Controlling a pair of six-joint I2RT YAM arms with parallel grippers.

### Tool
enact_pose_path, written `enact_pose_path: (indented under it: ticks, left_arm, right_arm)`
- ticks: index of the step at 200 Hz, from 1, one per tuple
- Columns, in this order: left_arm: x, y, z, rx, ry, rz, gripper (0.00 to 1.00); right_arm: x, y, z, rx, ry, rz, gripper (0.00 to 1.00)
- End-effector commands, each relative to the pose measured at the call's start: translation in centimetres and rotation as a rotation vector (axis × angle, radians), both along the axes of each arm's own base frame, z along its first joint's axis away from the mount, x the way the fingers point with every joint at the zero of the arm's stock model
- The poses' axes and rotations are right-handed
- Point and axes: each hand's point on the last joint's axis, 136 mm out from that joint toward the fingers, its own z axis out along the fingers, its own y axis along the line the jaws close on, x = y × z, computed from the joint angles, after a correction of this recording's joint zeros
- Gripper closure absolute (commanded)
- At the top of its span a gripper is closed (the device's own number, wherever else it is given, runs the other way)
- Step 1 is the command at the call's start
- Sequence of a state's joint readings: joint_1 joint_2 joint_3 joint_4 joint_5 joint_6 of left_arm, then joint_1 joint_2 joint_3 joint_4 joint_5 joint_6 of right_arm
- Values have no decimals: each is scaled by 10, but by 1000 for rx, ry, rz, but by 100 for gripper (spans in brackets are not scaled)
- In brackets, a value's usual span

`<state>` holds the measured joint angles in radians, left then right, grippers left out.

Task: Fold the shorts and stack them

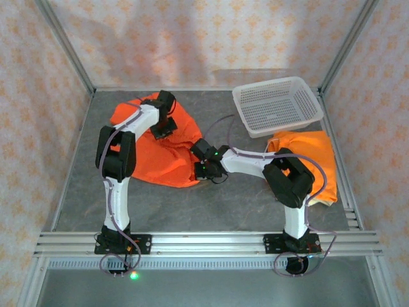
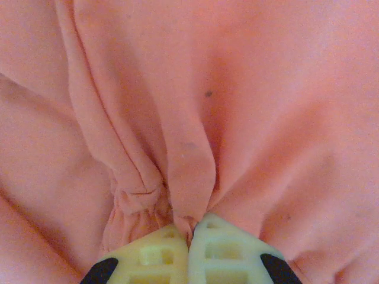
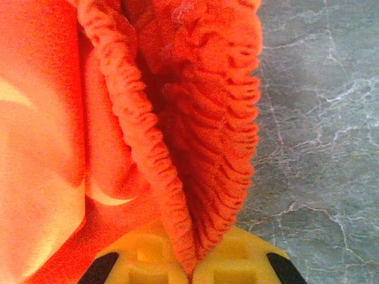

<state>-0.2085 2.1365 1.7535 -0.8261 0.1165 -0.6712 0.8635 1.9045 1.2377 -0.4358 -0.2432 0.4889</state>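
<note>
Top view: orange shorts lie spread and rumpled on the grey surface, left of centre. Left tool is down on their upper part, right tool at their right edge.

Left wrist view: left tool is pinched together on a raised fold of the orange shorts, with cloth bunched between the pads.

Right wrist view: right tool is clamped on the gathered elastic waistband, with marbled surface to the right.

A second orange pair lies folded at the right of the frame, with a cream edge of a beige pair showing under its lower corner. White mesh basket sits upper right, just above that pile.
</note>
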Motion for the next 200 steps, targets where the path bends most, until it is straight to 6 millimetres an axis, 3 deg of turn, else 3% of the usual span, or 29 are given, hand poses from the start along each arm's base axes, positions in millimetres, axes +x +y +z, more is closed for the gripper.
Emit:
enact_pose_path:
  ticks: [1,24,53,85,116,143,157,171,186,200]
  left_arm:
    - [21,1,103,-25,-193,-18,100]
    - [35,-12,148,-87,-279,-18,100]
    - [55,-49,174,-150,-350,-52,100]
    - [74,-116,151,-194,-335,-115,100]
    - [95,-182,108,-272,-355,-130,97]
    - [111,-216,89,-300,-423,-149,77]
    - [119,-213,99,-292,-460,-152,60]
    - [124,-195,134,-238,-535,-167,39]
    - [122,-163,178,-142,-609,-176,18]
    - [116,-123,210,-53,-643,-162,8]
  right_arm:
    - [-1,-3,16,16,-40,8,100]
    - [-8,-11,23,31,-43,-7,100]
    - [-20,-21,25,66,-25,-49,100]
    - [-28,-39,21,50,-22,-112,100]
    - [-36,-55,10,17,-4,-156,100]
    - [-42,-73,2,-37,4,-201,100]
    - [-45,-84,-1,-56,9,-233,100]
    - [-48,-95,-3,-59,22,-266,100]
    - [-51,-108,-3,-52,38,-298,100]
    - [-54,-118,-2,-43,57,-322,99]
